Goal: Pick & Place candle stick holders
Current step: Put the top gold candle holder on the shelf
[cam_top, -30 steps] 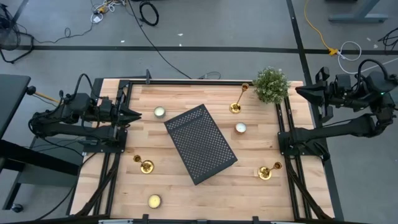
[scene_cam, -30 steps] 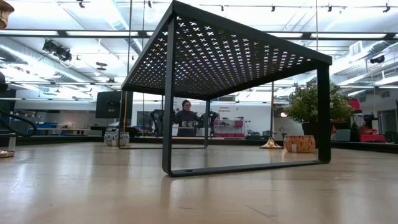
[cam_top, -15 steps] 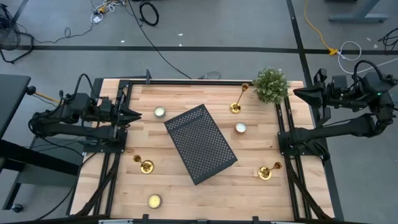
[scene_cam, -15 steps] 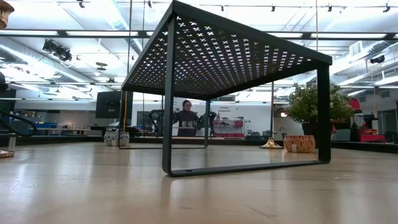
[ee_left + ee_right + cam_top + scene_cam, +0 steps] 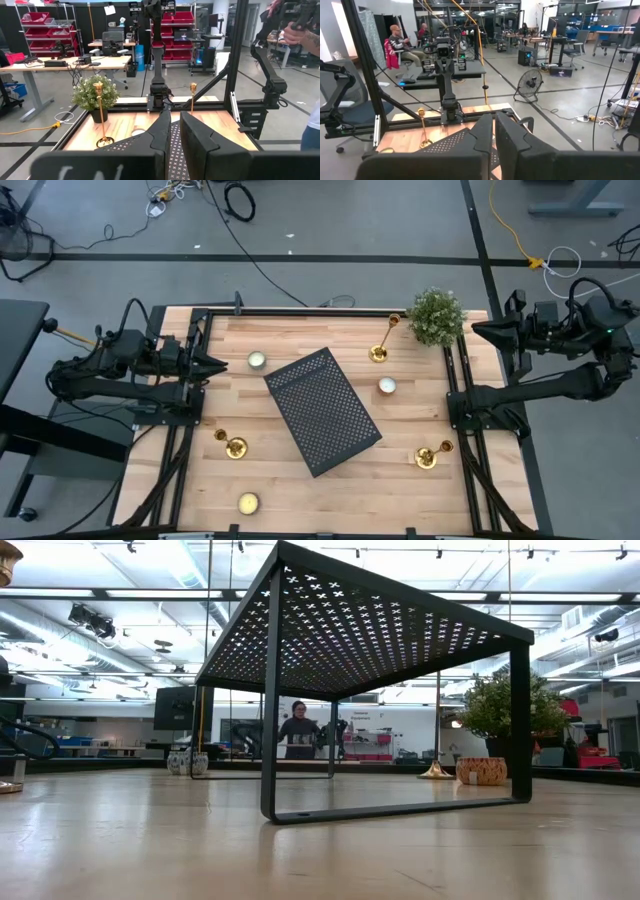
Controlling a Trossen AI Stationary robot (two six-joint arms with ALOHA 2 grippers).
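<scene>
Three gold candle stick holders stand on their round bases on the wooden table: one at the far right [image 5: 380,340] beside a small plant, one at the near left [image 5: 232,444], one at the near right [image 5: 432,454]. The left wrist view shows the far right one [image 5: 101,115] and the near right one [image 5: 193,97]. The right wrist view shows the near left one [image 5: 422,127]. My left gripper [image 5: 224,365] is slightly open and level at the table's left edge. My right gripper [image 5: 476,330] is shut and level, raised at the right edge. Neither holds anything.
A black perforated metal stand [image 5: 322,410] sits slantwise in the table's middle and fills the low view [image 5: 370,670]. Three tealight candles lie at the far left [image 5: 257,360], right of the middle [image 5: 387,386] and near left [image 5: 248,503]. A potted plant [image 5: 436,316] stands at the far right corner.
</scene>
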